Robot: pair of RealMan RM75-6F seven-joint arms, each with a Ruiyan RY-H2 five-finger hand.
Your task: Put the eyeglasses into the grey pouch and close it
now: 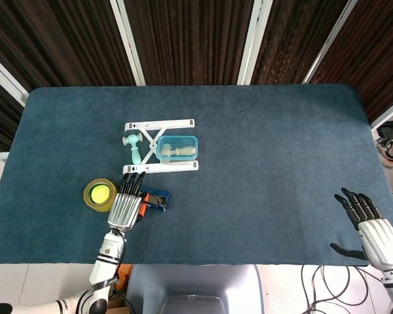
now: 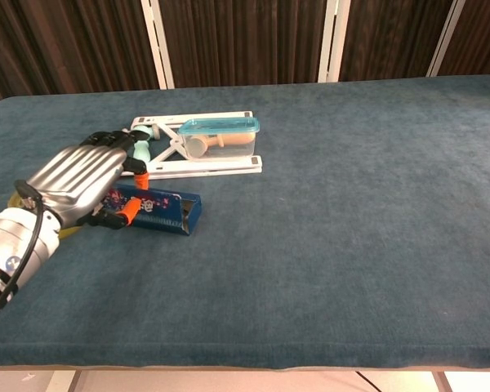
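Note:
The pouch [image 2: 165, 211] lies just in front of the white stand, its dark blue patterned outside facing the chest camera; in the head view the pouch [image 1: 156, 198] still shows some of its grey inside. My left hand [image 2: 80, 178] lies over its left end and holds it, with orange parts [image 2: 129, 212] showing under the fingers. The left hand [image 1: 126, 205] has its fingers stretched towards the stand. The eyeglasses are hidden from the chest view only. My right hand [image 1: 373, 233] hovers open at the table's near right corner, far from the pouch.
A white folding stand [image 1: 160, 145] carries a blue-lidded clear box [image 1: 177, 148], with a teal toy hammer [image 1: 135, 148] beside it. A yellow tape roll [image 1: 99, 194] sits left of my left hand. The blue cloth [image 1: 268, 163] covers the table.

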